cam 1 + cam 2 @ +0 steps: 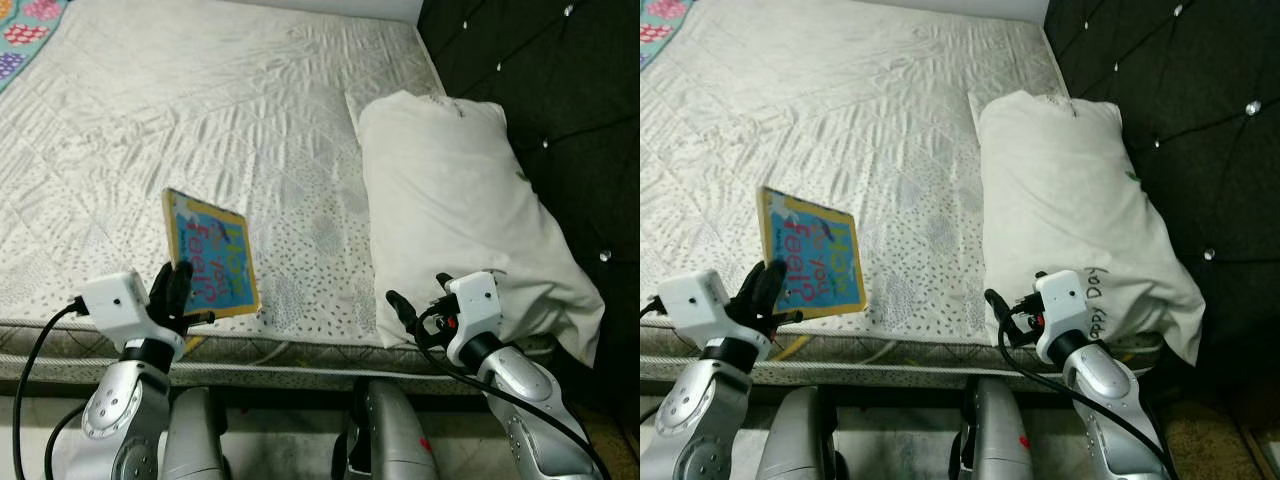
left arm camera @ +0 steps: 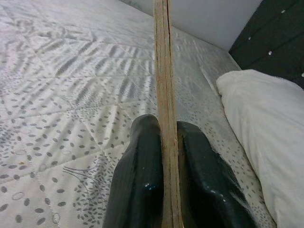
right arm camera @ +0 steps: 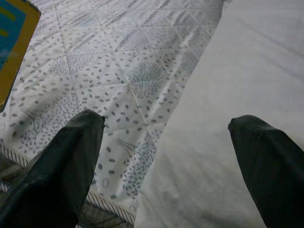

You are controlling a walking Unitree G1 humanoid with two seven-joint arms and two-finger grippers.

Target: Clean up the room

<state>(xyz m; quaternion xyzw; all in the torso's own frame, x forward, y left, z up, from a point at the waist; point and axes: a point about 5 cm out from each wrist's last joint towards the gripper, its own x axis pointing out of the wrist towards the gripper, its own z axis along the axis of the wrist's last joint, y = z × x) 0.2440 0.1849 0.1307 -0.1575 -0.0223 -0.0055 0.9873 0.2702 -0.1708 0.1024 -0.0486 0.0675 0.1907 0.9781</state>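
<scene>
Book (image 1: 209, 253): one, clamped on edge by the left gripper (image 2: 166, 142), lower cover hidden (near the mattress (image 1: 200, 120) front edge).
Pillow (image 1: 460, 210): one, right edge.
Right gripper (image 3: 166, 128): fingers spread, nothing held.

Soft, even indoor light; sharp throughout, perhaps slightly dim near edges.

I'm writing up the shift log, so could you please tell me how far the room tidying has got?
It is under way. Done: nothing clearly finished in these views. In hand: the left gripper is shut on a picture book, held upright over the near edge of the mattress. Left: putting the book away. The right gripper is open at the pillow, which hangs over the mattress edge.
</scene>
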